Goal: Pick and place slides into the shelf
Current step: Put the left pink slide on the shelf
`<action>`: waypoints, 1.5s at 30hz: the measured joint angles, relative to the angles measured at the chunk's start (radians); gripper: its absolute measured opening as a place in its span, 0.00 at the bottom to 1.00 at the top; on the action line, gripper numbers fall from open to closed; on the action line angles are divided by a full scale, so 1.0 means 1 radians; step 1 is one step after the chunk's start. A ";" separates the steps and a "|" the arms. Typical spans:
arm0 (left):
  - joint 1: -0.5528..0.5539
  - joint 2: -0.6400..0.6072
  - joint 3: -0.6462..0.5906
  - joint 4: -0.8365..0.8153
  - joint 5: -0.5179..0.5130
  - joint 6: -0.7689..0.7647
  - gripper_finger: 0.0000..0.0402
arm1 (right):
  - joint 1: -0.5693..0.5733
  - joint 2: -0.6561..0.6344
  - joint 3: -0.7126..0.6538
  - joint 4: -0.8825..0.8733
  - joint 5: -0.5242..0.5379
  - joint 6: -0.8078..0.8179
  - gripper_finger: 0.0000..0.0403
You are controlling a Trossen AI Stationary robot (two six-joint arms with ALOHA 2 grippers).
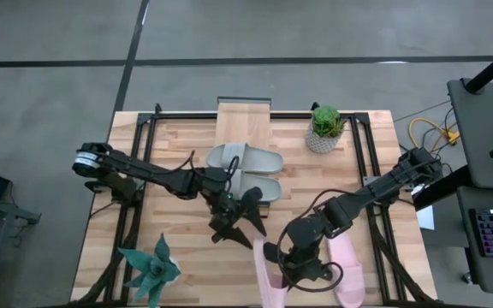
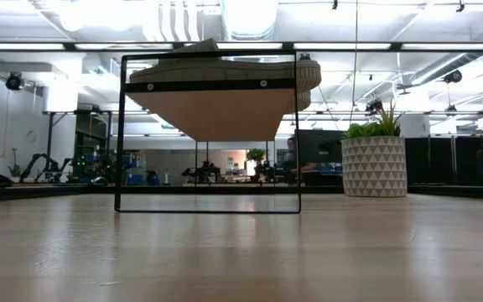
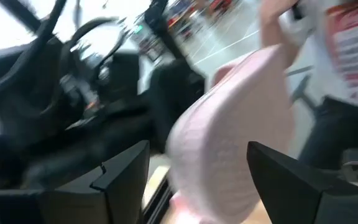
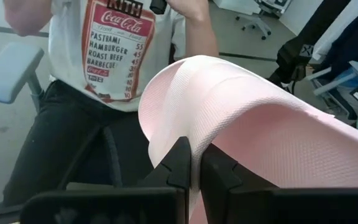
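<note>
Foam, pale pink and finely dimpled, fills the right wrist view: the right gripper (image 4: 194, 165) has its two dark fingers clenched on the thin edge of one pale pink foam slide sandal (image 4: 260, 124), whose wide strap arches up and away beyond the fingertips. From above, that right gripper (image 1: 298, 257) sits at the table's near edge with this sandal (image 1: 272, 275) held up in the air at its left, long axis running near to far. Just to its right lies the second pale pink slide (image 1: 347, 267), roughly parallel. The right arm reaches in from the table's right edge, bent at the elbow.

Farther in, the left gripper (image 1: 240, 218) hangs left of the right one, dark fingers spread and holding nothing, aimed toward the pink pair; the left arm stretches high across from the left edge.

Beyond the left gripper, the pair of grey foam slides (image 1: 246, 171) rests side by side on the light wood plank top of the narrow black-framed shelf (image 1: 244, 111), long axes crosswise. A person in a printed white shirt (image 4: 114, 50) stands past the near edge.
</note>
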 joint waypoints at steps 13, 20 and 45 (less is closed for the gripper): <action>-0.001 0.003 0.010 -0.054 0.160 -0.076 0.63 | -0.022 0.000 0.000 -0.009 0.002 0.027 0.03; -0.002 0.016 0.010 -0.050 0.163 -0.076 0.62 | -0.037 0.000 0.000 -0.009 0.009 0.027 0.03; 0.001 0.030 0.013 -0.053 0.149 -0.046 0.15 | -0.067 -0.058 0.020 -0.065 0.039 0.059 0.03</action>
